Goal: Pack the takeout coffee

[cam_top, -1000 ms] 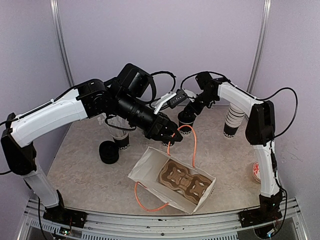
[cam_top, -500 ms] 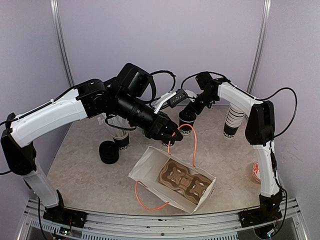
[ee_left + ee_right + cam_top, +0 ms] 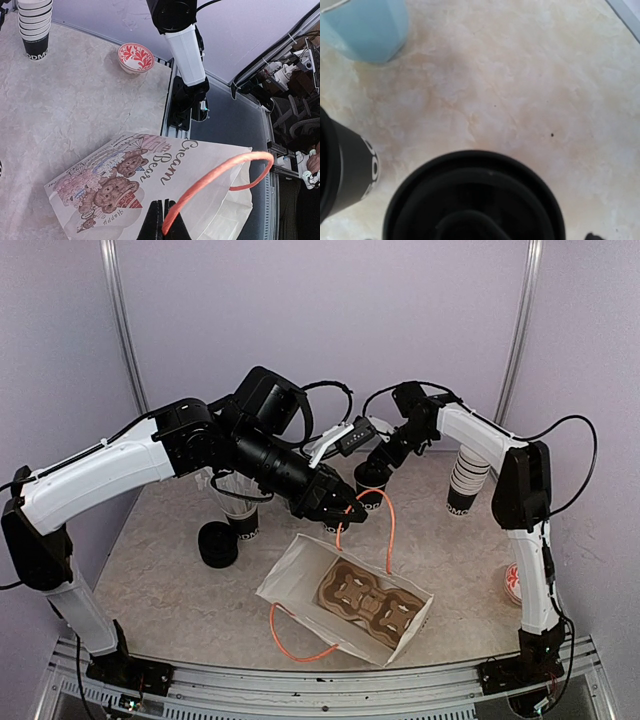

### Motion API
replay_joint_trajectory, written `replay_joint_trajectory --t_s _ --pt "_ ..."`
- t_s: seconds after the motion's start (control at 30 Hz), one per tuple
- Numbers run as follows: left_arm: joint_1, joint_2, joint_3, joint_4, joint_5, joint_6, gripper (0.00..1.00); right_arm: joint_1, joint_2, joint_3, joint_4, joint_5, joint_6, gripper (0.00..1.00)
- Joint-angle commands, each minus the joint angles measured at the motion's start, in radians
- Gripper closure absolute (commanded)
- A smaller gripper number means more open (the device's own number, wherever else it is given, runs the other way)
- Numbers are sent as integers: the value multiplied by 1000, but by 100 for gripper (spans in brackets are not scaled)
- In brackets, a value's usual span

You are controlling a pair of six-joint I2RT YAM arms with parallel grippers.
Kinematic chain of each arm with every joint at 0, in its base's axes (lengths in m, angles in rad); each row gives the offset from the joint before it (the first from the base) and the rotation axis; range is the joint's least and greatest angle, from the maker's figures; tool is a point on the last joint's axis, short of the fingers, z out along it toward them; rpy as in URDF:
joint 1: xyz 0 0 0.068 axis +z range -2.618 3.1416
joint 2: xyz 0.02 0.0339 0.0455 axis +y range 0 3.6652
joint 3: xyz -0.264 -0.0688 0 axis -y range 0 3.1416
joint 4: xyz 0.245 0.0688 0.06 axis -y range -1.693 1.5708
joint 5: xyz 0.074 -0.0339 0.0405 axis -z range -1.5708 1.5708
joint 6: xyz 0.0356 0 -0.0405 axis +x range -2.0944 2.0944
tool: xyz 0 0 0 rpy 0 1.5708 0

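Two tools: left tool (image 3: 161, 220) pinches the orange handle (image 3: 220, 174) of the paper bag (image 3: 295, 575); right tool (image 3: 374, 462) hovers just above the lidded coffee cup (image 3: 475, 195), spread wide open.
Cup stands on the desk at the bag's twelve o'clock; straddle its wall below the lid, squeeze gently, keep it upright.

The left arm (image 3: 100, 475) rises from its base at the near left, folds at the elbow and stretches rightward toward the middle, wrist angled down. Its tool (image 3: 348, 512) is pinched tight on an orange handle (image 3: 215, 175). The right arm (image 3: 478, 438) stands tall, forearm reaching left, wrist bent downward. Its tool (image 3: 378, 462) stands wide parted.
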Motion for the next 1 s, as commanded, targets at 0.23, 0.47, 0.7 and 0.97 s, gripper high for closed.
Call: replay_joint_trajectory --t_s 0.23,0.47,0.7,0.97 --pt "-6 -25 1 9 -5 -3 100 3 56 49 -49 -7 7 10" --pt "-5 -29 0 8 -21 -4 100 3 63 42 -65 1 7 14" --pt "6 -23 51 -5 -94 -36 100 3 -30 -30 -62 17 9 24" --pt "47 -10 134 0 -201 -198 100 -28 -260 -301 -49 -28 -12 25"
